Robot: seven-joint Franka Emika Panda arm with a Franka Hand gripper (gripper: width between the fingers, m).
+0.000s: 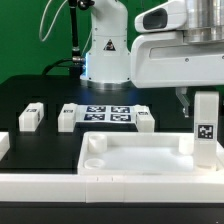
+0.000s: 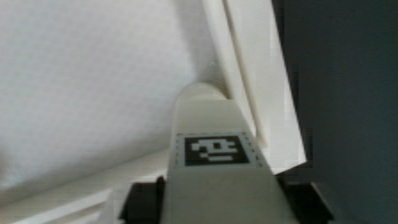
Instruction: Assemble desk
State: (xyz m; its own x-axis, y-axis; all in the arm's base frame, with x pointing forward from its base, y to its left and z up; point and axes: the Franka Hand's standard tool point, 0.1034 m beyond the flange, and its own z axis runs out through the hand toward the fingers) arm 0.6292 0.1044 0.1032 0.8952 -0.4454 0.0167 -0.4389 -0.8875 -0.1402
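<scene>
Tabletop panel point(image 1: 130, 162), white with a raised rim, is lying flat on the black bench point(image 1: 30, 95), near the front of the exterior view. Round sockets are showing in its corners. One upright leg point(image 1: 205, 125) is standing at the panel's near corner on the exterior view's right. A black-and-white tag on this leg is facing the camera. The pincer point(image 2: 221, 203) is reaching down from above and is clamping this leg. In the wrist view its two dark fingers point(image 2: 146, 205) are pressing on either side of the leg, just behind the tag. The far end of the leg is meeting the corner of the panel's rim, but I cannot tell if it is sitting inside the socket. Behind the panel, three more legs are lying flat on the bench. The first loose leg point(image 1: 30, 117) is lying toward the exterior view's left. The second loose leg point(image 1: 68, 116) is lying just beside the marker board point(image 1: 105, 113). The third loose leg point(image 1: 145, 120) is lying on the other side of that board. A long white rail point(image 1: 40, 184) is running along the front edge, just in front of the panel. The robot's white base point(image 1: 105, 50) is standing at the back of the bench, well behind the marker board.
</scene>
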